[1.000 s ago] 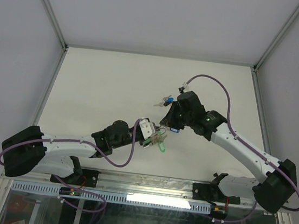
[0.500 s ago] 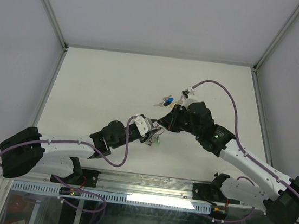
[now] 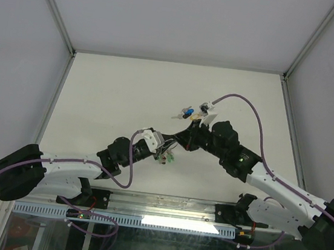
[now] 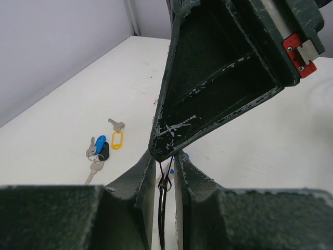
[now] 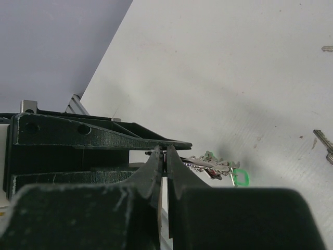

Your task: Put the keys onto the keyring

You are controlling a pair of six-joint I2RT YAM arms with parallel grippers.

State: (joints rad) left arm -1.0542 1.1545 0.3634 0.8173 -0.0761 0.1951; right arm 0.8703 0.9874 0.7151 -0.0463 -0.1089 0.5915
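Top external showed both arms stretched inward, the left gripper (image 3: 166, 150) and right gripper (image 3: 179, 142) meeting tip to tip above the matte white table (image 3: 110, 93). The right pair of scuffed black jaws pinched the thin wire keyring (image 5: 216, 165). The plastic-headed keys (image 4: 102, 148) lay loose on the table nearby.

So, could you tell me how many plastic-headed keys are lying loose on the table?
4, seen by the left wrist camera: the yellow-headed key lies apart; the blue-headed key and dark-headed key touch just left of it; another blue-headed key shows partly behind the gripper tips. Others may be hidden.
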